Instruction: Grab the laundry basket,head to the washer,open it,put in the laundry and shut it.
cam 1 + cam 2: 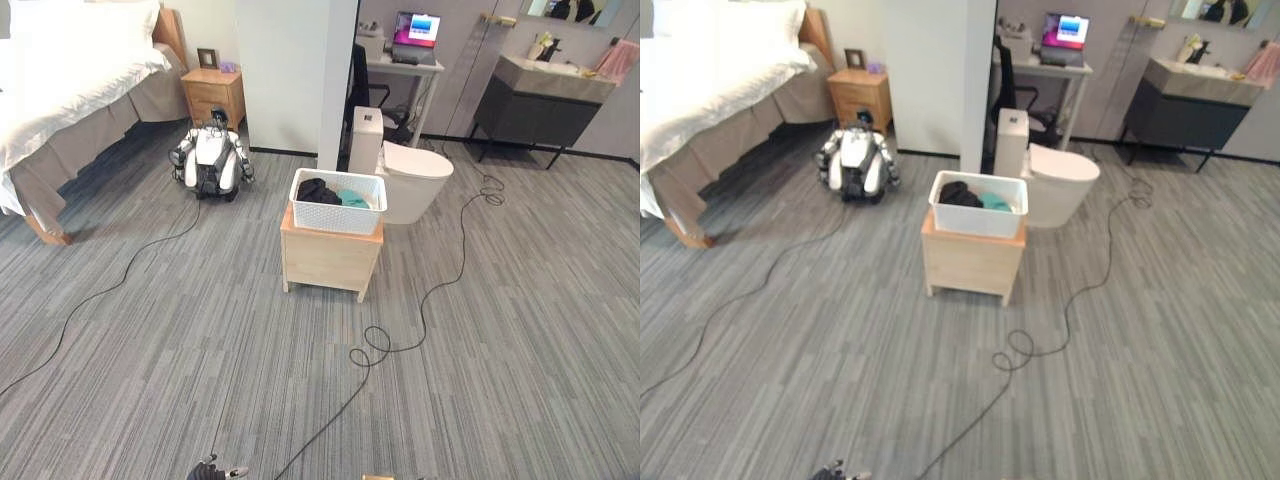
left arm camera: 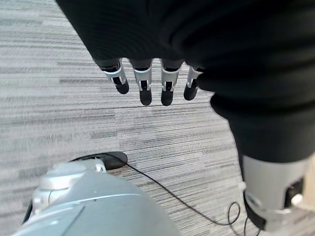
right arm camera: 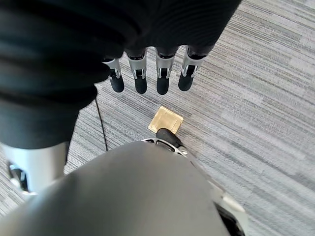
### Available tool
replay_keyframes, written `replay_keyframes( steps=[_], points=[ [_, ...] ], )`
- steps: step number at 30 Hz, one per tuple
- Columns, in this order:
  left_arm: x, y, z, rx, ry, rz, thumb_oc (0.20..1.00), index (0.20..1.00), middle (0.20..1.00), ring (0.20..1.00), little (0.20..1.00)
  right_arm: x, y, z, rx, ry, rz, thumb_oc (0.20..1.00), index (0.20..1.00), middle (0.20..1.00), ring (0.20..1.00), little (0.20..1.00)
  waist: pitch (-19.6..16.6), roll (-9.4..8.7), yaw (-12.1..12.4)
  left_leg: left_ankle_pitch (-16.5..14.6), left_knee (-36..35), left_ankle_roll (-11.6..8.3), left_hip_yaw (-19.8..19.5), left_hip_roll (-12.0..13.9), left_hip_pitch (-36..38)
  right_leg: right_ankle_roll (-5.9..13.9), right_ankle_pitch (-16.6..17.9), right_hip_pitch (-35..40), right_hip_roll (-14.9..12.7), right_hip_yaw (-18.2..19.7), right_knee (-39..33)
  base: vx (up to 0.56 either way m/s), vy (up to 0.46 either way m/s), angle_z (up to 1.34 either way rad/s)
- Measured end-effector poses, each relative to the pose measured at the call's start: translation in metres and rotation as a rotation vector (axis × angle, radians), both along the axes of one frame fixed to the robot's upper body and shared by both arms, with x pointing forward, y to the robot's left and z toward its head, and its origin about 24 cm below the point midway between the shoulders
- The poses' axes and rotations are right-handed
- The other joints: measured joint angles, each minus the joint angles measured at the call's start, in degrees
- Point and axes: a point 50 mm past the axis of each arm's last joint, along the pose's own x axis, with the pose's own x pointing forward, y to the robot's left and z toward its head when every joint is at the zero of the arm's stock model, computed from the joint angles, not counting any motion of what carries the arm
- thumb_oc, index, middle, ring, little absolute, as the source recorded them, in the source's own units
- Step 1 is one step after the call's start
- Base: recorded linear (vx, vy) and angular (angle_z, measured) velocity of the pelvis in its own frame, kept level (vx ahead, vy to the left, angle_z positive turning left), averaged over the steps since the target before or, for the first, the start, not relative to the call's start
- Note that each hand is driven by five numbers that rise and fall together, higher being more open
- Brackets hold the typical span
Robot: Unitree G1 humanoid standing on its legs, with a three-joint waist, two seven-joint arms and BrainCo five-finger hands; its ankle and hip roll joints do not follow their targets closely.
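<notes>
Fingers on the left robot hand (image 2: 147, 81) were hanging straight and relaxed over the grey striped floor (image 2: 74, 118), nothing in them. Same deal with the right robot hand (image 3: 147, 73): fingers loose and spread apart, empty, with a small brass floor plate (image 3: 166, 120) showing past the tips. From the head camera the left robot hand just peeked in at the very near edge.

Further out, the white laundry basket (image 1: 338, 205) sat on top of a small wooden cabinet (image 1: 330, 260) in the middle of the room, well apart from both hands. Inside it were dark clothes (image 1: 318, 190) on the left and a teal piece (image 1: 352, 198) on the right. A white toilet (image 1: 405, 170) stood just behind the basket on the right. Far left was a bed (image 1: 70, 80) with a wooden nightstand (image 1: 213, 95) next to it, and another small robot (image 1: 211, 160) sitting on the floor in front of the nightstand. Far right had a dark vanity with a sink (image 1: 545, 95), and a laptop (image 1: 415, 30) on a surface (image 1: 400, 65) in the back.
</notes>
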Motion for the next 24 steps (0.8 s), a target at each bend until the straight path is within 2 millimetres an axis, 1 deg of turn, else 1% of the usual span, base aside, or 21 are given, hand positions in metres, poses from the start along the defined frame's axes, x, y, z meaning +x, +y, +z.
replay_keyframes(
  steps=[1,2,3,4,5,6,7,8,9,10,12,13,14,15,17,18,19,20,21,22,24],
  points=[
    [0.012,-0.001,0.003,-0.008,-0.038,0.014,1.000,1.000,1.000,1.000,1.000,0.013,0.001,0.002,0.004,-0.032,-0.003,1.000,1.000,1.000,1.000,1.000,2.20,-0.64,0.59,-0.25,6.96,-1.18,-1.33,-0.29,-3.82,-1.67,-1.15,-1.75,0.37,-0.45,3.27,0.03,-0.107,0.37],
    [0.023,-0.002,0.006,-0.015,-0.068,0.021,1.000,1.000,1.000,1.000,1.000,0.020,0.002,0.004,0.005,-0.047,-0.001,1.000,1.000,1.000,1.000,1.000,4.41,-1.12,1.44,0.82,14.25,-3.36,-2.22,-0.64,-7.72,-2.72,-2.80,-3.18,0.11,-0.76,6.26,0.09,-0.075,0.26],
    [0.031,-0.002,0.008,-0.017,-0.089,0.020,1.000,1.000,1.000,1.000,1.000,0.032,0.004,0.007,0.003,-0.072,0.027,1.000,1.000,1.000,1.000,1.000,6.56,-2.10,2.09,4.62,22.32,-5.79,-4.61,-1.76,-12.18,-3.62,-3.81,-3.63,-0.42,-0.74,7.89,0.24,-0.005,0.12],
    [0.028,0.001,0.008,-0.018,-0.082,0.056,1.000,1.000,1.000,1.000,1.000,0.035,0.006,0.007,0.003,-0.077,0.056,1.000,1.000,1.000,1.000,1.000,7.12,-3.50,2.61,6.93,24.57,-5.32,-4.18,-2.20,-15.06,-3.92,-3.93,-3.61,-0.70,-0.67,6.77,0.22,0.017,0.12],
    [0.028,0.003,0.008,-0.018,-0.082,0.073,1.000,1.000,1.000,1.000,1.000,0.037,0.008,0.007,0.003,-0.080,0.074,1.000,1.000,1.000,1.000,1.000,7.40,-3.89,2.64,6.05,23.09,-4.29,-3.29,-2.41,-15.98,-3.94,-3.94,-3.39,-0.84,-0.71,5.01,0.17,0.022,0.10],
    [0.027,0.003,0.008,-0.020,-0.080,0.081,1.000,1.000,1.000,1.000,1.000,0.042,0.009,0.008,0.002,-0.090,0.089,1.000,1.000,1.000,1.000,1.000,7.42,-5.00,2.65,5.45,17.54,-3.31,-1.18,-2.95,-15.52,-3.04,-4.48,-2.36,-0.88,0.03,1.13,0.22,0.079,-0.04],
    [0.030,-0.007,0.006,-0.045,-0.087,0.083,1.000,1.000,1.000,1.000,1.000,0.045,0.000,0.010,-0.024,-0.089,0.099,1.000,1.000,1.000,1.000,1.000,7.72,-3.85,3.66,5.39,6.32,-2.69,0.23,-1.52,-13.35,-3.08,-4.72,-2.52,1.29,0.33,1.93,0.40,0.172,0.02],
    [0.029,-0.009,0.006,-0.054,-0.094,0.076,1.000,1.000,1.000,1.000,1.000,0.046,-0.006,0.012,-0.039,-0.096,0.090,1.000,1.000,1.000,1.000,1.000,7.70,-2.37,2.68,5.31,1.20,-3.24,0.94,-0.26,-12.48,-2.35,-6.49,-1.65,1.14,0.63,4.11,0.40,0.172,0.06],
    [0.031,-0.010,0.006,-0.052,-0.097,0.073,1.000,1.000,1.000,1.000,1.000,0.044,-0.009,0.012,-0.046,-0.089,0.075,1.000,1.000,1.000,1.000,1.000,8.01,-2.00,2.82,5.73,-1.43,-3.72,1.14,0.63,-12.29,-3.41,-2.41,-1.02,2.20,0.03,1.89,0.33,0.184,0.17],
    [0.038,-0.010,0.009,-0.048,-0.113,0.058,1.000,1.000,1.000,1.000,1.000,0.039,-0.012,0.011,-0.061,-0.073,0.055,1.000,1.000,1.000,1.000,1.000,8.26,-0.48,3.45,5.95,-4.85,-3.49,0.74,2.18,-11.79,-4.21,-2.24,-0.65,3.78,0.20,1.28,0.24,0.160,-0.08],
    [0.035,-0.004,0.010,-0.031,-0.113,0.052,1.000,1.000,1.000,1.000,1.000,0.035,-0.010,0.009,-0.060,-0.062,0.036,1.000,1.000,1.000,1.000,1.000,8.06,-1.67,4.80,5.76,-2.99,-3.13,0.65,1.15,-11.66,-4.27,-2.42,-0.59,3.44,1.66,1.22,0.35,0.244,-0.41],
    [0.036,-0.004,0.010,-0.031,-0.114,0.050,1.000,1.000,1.000,1.000,1.000,0.032,-0.010,0.008,-0.062,-0.051,0.028,1.000,1.000,1.000,1.000,1.000,7.98,-1.80,4.77,5.74,-1.62,-3.11,0.65,0.59,-11.69,-4.22,-2.78,-0.51,3.14,1.92,1.54,0.34,0.259,-0.34],
    [0.036,-0.005,0.010,-0.032,-0.114,0.043,1.000,1.000,1.000,1.000,1.000,0.028,-0.010,0.006,-0.061,-0.038,0.016,1.000,1.000,1.000,1.000,1.000,7.62,-2.15,4.67,5.75,-1.00,-3.02,0.57,-0.15,-11.41,-4.82,-3.19,-0.70,2.70,2.30,2.05,0.45,0.352,-0.21],
    [0.037,-0.005,0.010,-0.033,-0.115,0.039,1.000,1.000,1.000,1.000,1.000,0.023,-0.010,0.005,-0.057,-0.025,-0.004,1.000,1.000,1.000,1.000,1.000,6.93,-2.67,4.63,4.56,2.42,-1.05,1.26,-1.65,-11.36,-4.03,-4.65,-1.77,1.51,3.34,4.02,0.46,0.364,-0.41],
    [0.034,-0.004,0.009,-0.032,-0.107,0.041,1.000,1.000,1.000,1.000,1.000,0.019,-0.012,0.005,-0.056,-0.017,-0.021,1.000,1.000,1.000,1.000,1.000,6.09,-3.35,5.03,1.89,3.59,3.43,3.68,-3.94,-8.59,-2.98,-7.32,-2.90,-0.71,5.21,8.33,0.33,0.295,-0.45],
    [0.027,-0.006,0.007,-0.035,-0.093,0.037,1.000,1.000,1.000,1.000,1.000,0.010,-0.015,0.003,-0.061,-0.004,-0.048,1.000,1.000,1.000,1.000,1.000,4.31,-2.38,3.78,0.61,-0.35,6.27,4.87,-4.49,-4.30,0.19,-9.98,-4.16,-2.05,4.90,15.27,0.17,0.208,-0.23],
    [0.028,-0.003,0.008,-0.030,-0.097,0.038,1.000,1.000,1.000,1.000,1.000,0.010,-0.013,0.003,-0.050,-0.003,-0.049,1.000,1.000,1.000,1.000,1.000,3.42,-3.26,3.34,0.89,-0.60,7.20,5.55,-5.53,-3.41,1.04,-11.03,-6.70,-3.74,5.40,20.77,0.36,0.391,-0.16],
    [0.031,-0.004,0.009,-0.034,-0.115,0.030,1.000,1.000,1.000,1.000,1.000,0.016,-0.015,0.005,-0.051,-0.024,-0.058,1.000,1.000,1.000,1.000,1.000,3.48,-2.60,2.68,0.06,-0.29,8.16,6.39,-5.71,-3.10,2.57,-11.77,-11.98,-5.67,5.26,32.74,0.30,0.253,-0.12],
    [0.038,-0.003,0.012,-0.031,-0.140,0.019,1.000,1.000,1.000,1.000,1.000,0.019,-0.016,0.006,-0.046,-0.044,-0.058,1.000,1.000,1.000,1.000,1.000,3.46,-2.29,1.91,-1.29,-0.06,9.71,6.85,-6.68,-1.53,4.58,-8.84,-15.57,-7.92,4.70,40.14,0.41,0.304,-0.16],
    [0.037,-0.001,0.013,-0.025,-0.140,0.017,1.000,1.000,1.000,1.000,1.000,0.022,-0.013,0.006,-0.039,-0.053,-0.056,1.000,1.000,1.000,1.000,1.000,3.29,-2.29,2.00,-1.52,-0.29,9.92,7.75,-6.92,-1.05,5.43,-8.65,-16.92,-9.75,2.96,44.58,0.22,0.117,-0.18],
    [0.042,0.001,0.015,-0.020,-0.156,0.015,1.000,1.000,1.000,1.000,1.000,0.027,-0.009,0.007,-0.026,-0.072,-0.046,1.000,1.000,1.000,1.000,1.000,3.43,-1.97,1.76,-2.94,-0.71,11.89,8.12,-7.45,1.39,5.06,-7.91,-18.07,-11.89,-0.30,45.83,0.24,0.069,-0.26]
  ],
)
